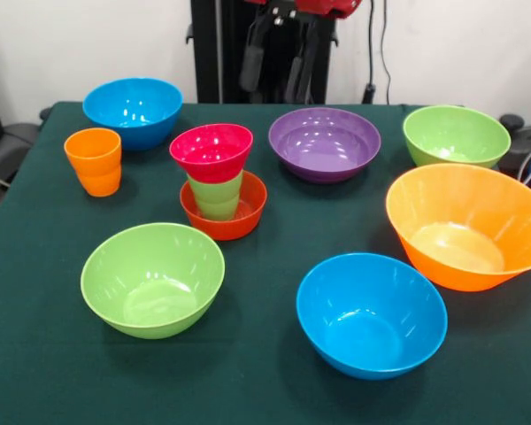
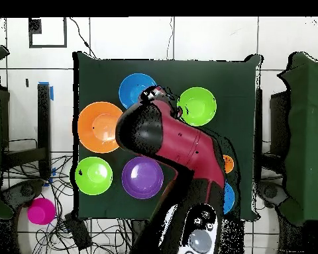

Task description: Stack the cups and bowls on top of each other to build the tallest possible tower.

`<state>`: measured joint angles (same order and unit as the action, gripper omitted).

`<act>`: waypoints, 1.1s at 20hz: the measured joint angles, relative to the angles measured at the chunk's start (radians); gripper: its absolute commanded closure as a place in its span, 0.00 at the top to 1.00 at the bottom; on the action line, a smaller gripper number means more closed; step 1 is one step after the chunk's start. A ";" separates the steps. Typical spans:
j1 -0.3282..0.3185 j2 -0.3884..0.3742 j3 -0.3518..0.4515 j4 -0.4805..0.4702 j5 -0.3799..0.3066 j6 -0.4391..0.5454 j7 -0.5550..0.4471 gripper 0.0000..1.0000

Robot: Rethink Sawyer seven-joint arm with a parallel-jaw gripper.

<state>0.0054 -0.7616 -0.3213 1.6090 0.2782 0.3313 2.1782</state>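
The tower (image 1: 216, 181) stands left of the table's middle: a pink bowl (image 1: 211, 150) on a light green cup (image 1: 217, 199) in a small red-orange bowl (image 1: 224, 220). Other bowls and an orange cup (image 1: 94, 161) ring it on the dark green cloth (image 1: 265, 390) (white wall behind). The gripper (image 1: 274, 66) hangs above; it is open and empty.

Pink bowl (image 1: 211, 151) atop green cup (image 1: 217, 197) in red-orange bowl (image 1: 224, 209); orange cup (image 1: 94, 161) apart.
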 measured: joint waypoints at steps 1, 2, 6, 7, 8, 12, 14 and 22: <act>-0.002 0.000 0.003 0.004 -0.005 -0.003 0.000 1.00; -0.004 0.000 0.006 0.009 -0.010 -0.006 0.000 1.00; 0.006 0.001 0.013 0.030 -0.029 -0.018 0.000 1.00; 0.011 0.001 0.013 0.033 -0.029 -0.018 0.000 1.00; 0.016 0.002 0.012 0.035 -0.029 -0.018 0.000 1.00; 0.059 0.001 0.009 0.037 -0.029 -0.018 0.000 1.00; 0.075 0.001 0.007 0.037 -0.029 -0.018 0.000 1.00; 0.129 -0.008 -0.009 0.037 -0.029 -0.018 0.000 1.00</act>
<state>0.1342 -0.7700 -0.3305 1.6458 0.2494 0.3134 2.1782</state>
